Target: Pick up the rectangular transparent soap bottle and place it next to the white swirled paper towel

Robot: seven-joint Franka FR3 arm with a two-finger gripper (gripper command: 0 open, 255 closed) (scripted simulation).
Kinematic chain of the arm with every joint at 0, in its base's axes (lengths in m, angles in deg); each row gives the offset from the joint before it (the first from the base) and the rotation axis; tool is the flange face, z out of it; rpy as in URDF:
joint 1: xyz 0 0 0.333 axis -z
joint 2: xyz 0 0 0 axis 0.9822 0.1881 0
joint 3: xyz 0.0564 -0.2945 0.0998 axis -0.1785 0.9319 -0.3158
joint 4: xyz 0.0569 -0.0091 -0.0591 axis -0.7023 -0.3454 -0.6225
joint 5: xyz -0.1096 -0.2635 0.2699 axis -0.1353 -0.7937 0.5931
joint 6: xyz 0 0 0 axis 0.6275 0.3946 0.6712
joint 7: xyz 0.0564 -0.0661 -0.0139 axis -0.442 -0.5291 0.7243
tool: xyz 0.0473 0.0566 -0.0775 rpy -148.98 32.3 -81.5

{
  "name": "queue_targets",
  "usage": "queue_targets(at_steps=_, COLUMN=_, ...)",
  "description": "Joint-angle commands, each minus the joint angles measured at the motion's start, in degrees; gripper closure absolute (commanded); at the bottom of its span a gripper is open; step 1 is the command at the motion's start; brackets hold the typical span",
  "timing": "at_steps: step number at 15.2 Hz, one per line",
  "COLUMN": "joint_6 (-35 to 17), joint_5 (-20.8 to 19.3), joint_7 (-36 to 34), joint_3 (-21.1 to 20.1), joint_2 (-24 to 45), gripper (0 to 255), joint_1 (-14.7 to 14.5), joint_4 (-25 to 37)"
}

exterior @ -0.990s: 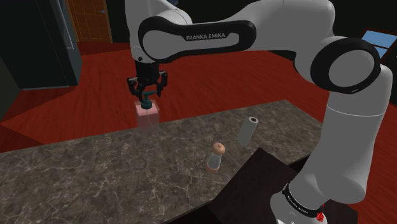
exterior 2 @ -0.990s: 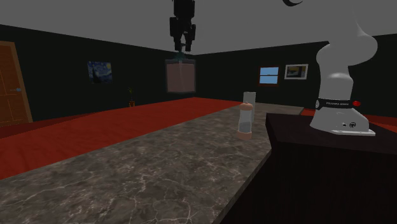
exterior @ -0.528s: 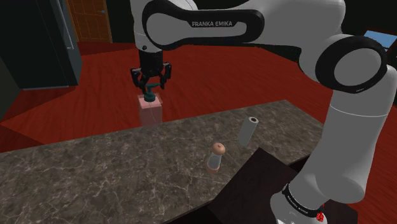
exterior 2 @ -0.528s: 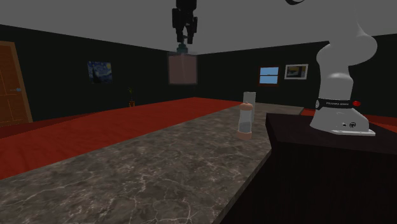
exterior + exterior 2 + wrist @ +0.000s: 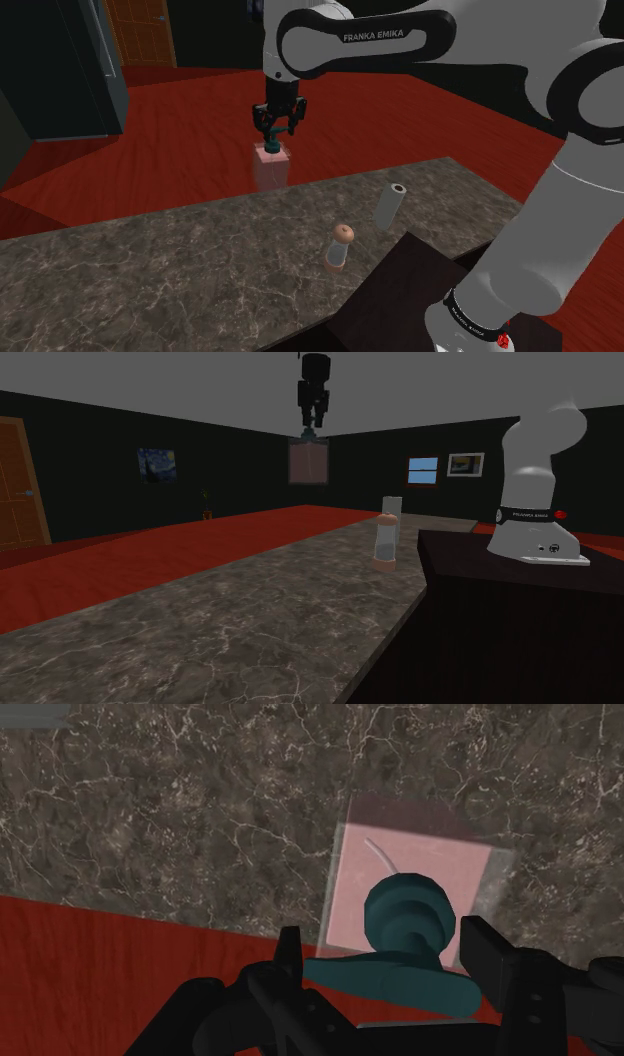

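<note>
Shoulder view: my gripper [image 5: 277,128] is clamped on the teal pump head [image 5: 270,143] of the pink-tinted clear soap bottle [image 5: 271,170]. The bottle hangs upright beneath my hand, lifted off the marble counter [image 5: 170,270] and over its far edge. The pale paper towel roll [image 5: 391,206] stands on the counter toward this view's right and nearer the stand. That's the way I judge the carry must go (a small round-topped bottle [image 5: 340,248] stands near the roll, so mind it).

Second exterior view: the bottle [image 5: 308,462] dangles high above the counter, with the roll [image 5: 391,507] off to this view's right. The height reads far more plainly here.

Wrist view: I'm looking straight down the bottle's long axis. My fingers [image 5: 488,954] pinch either side of the pump, with the counter's edge and the red floor [image 5: 100,964] below.
</note>
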Motion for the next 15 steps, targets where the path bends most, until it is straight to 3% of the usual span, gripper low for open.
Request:
queue_targets(at_steps=1, joint_6=-1.0, joint_5=1.0, joint_7=2.9, joint_3=1.1, joint_2=-2.4, gripper=255, joint_1=1.6, joint_4=-2.9)
queue_targets(at_steps=15, joint_6=-5.5, joint_5=4.7, joint_7=22.8, joint_3=11.2, joint_2=-13.3, gripper=255, joint_1=10.7, joint_4=-16.0)
